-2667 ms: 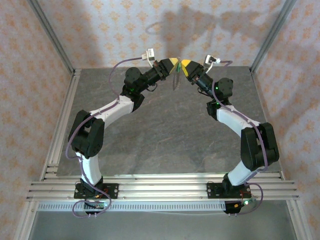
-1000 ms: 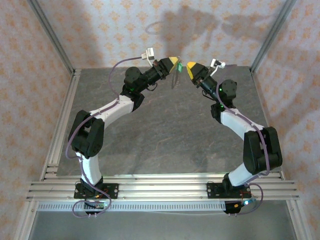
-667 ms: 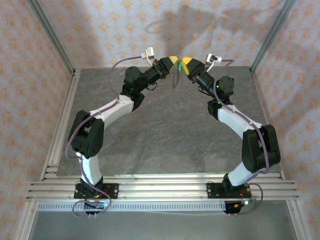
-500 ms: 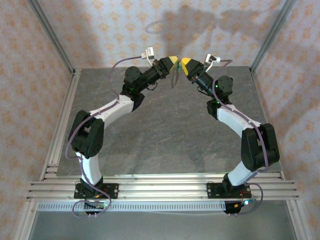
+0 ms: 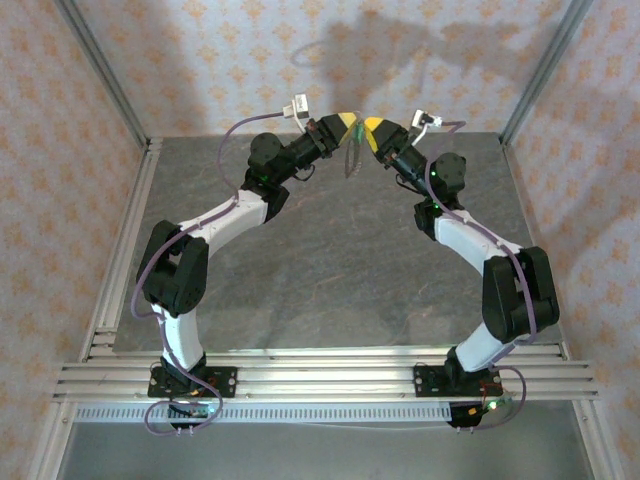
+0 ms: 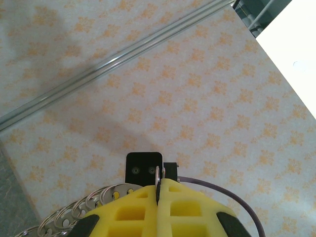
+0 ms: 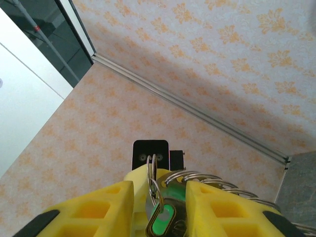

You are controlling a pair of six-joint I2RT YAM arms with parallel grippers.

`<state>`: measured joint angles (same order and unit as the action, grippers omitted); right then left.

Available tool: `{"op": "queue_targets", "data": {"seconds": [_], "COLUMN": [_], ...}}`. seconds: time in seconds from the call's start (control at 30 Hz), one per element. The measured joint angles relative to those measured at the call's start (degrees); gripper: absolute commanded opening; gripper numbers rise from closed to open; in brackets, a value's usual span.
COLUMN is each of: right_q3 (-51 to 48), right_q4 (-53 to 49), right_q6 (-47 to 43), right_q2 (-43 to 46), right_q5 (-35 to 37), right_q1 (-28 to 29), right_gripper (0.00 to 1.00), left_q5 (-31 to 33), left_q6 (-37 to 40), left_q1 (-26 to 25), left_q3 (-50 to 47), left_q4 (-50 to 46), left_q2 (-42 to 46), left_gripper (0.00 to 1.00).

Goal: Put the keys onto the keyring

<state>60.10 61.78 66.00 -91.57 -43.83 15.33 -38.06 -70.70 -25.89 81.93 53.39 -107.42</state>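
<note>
Both arms are raised over the back of the table, and their yellow tips meet. My left gripper is shut on a thin silvery ring of the keyring, a chain of linked metal rings that hangs down as a thin strand. My right gripper stands open around the same spot. Between its fingers are the green-headed key, two thin rings threaded through the key's head, and more of the chain. The key's blade is hidden.
The grey stone-patterned tabletop lies far below the grippers. Patterned walls and aluminium frame posts enclose the cell on three sides. Each wrist view shows the other wrist's black camera straight ahead.
One second ago my right gripper was drawn back to the right, apart from the left. It has moved back in and now surrounds the key and rings. The left arm has not moved.
</note>
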Motion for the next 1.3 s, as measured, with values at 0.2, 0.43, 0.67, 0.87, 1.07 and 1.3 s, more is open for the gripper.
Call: {"op": "queue_targets", "data": {"seconds": [0.2,0.43,0.67,0.87,1.07,1.3], "right_q3": [0.00,0.02,0.79,1.05,1.05,0.90], "right_q4": [0.00,0.00,0.04,0.28,0.44,0.61], "right_q6": [0.00,0.02,0.04,0.04,0.31,0.39], "right_q2": [0.00,-0.02,-0.48,-0.48,-0.52,-0.52], "right_q5": [0.15,0.09,-0.13,-0.31,-0.57,-0.70], "right_q1": [0.00,0.17,0.66,0.66,0.66,0.66], "right_gripper": [0.33,0.33,0.31,0.20,0.02,0.00], "left_q5": [0.00,0.00,0.00,0.00,0.02,0.02], "left_q6": [0.00,0.00,0.00,0.00,0.00,0.00], "left_q1": [0.00,0.00,-0.02,-0.02,-0.02,-0.13], "left_q3": [0.00,0.00,0.00,0.00,0.00,0.11], "left_q4": [0.02,0.02,0.00,0.02,0.02,0.02], "left_q2": [0.00,0.00,0.00,0.00,0.00,0.00], "left_gripper": [0.00,0.00,0.00,0.00,0.00,0.00]}}
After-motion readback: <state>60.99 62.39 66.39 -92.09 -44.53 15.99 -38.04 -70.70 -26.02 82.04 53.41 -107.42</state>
